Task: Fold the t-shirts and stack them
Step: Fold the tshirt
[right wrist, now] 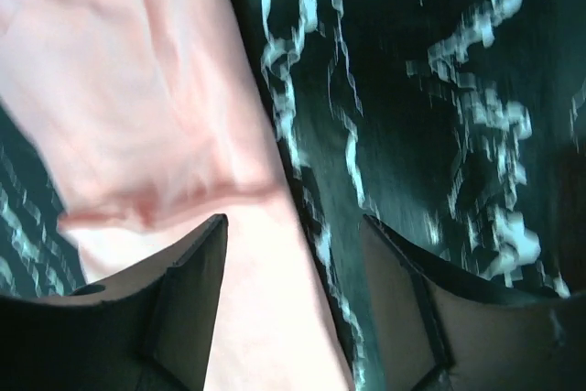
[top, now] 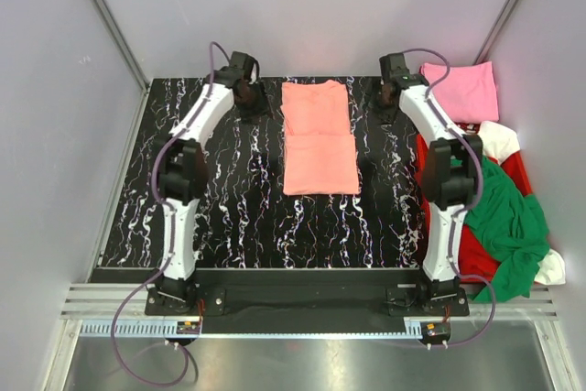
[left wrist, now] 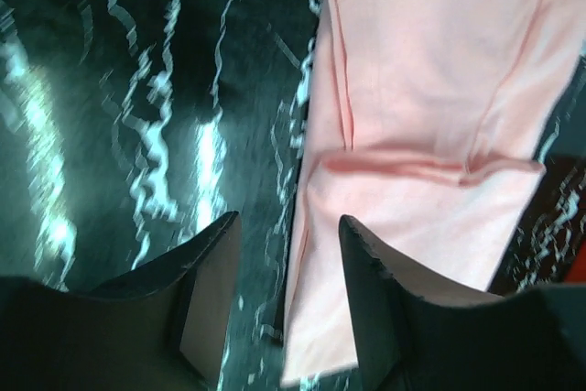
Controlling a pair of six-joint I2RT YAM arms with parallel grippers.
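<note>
While both arms reach to the far side of the black marbled table (top: 229,208), nothing is gripped on either side. The left gripper (top: 247,91) is moving just beside the far left corner of the salmon-orange t-shirt (top: 319,139). In its wrist view the jaws stand well apart and empty, with the shirt's long edge running beneath the inner finger (left wrist: 366,281) and bare table under the other.

The shirt lies flat at the middle of the table, towards the far edge. It is narrowed to a long strip with a crosswise crease about halfway down. It looks as if the sides are already turned in and an end-to-end fold remains. That would explain why each gripper is moving quickly near one far corner, so the two can lift that end evenly.

The right gripper (top: 392,93) mirrors the left at the far right corner, a little apart from the cloth in the overhead view. Its jaws are also spread wide and hold nothing, one finger (right wrist: 192,299) over the shirt's edge and the other over the table.

Further right, a pink t-shirt (top: 462,89) lies folded at the far corner, probably the start of the stack. Nearer, a heap of t-shirts (top: 508,217) waits unfolded, green on top with red and white showing beneath.
</note>
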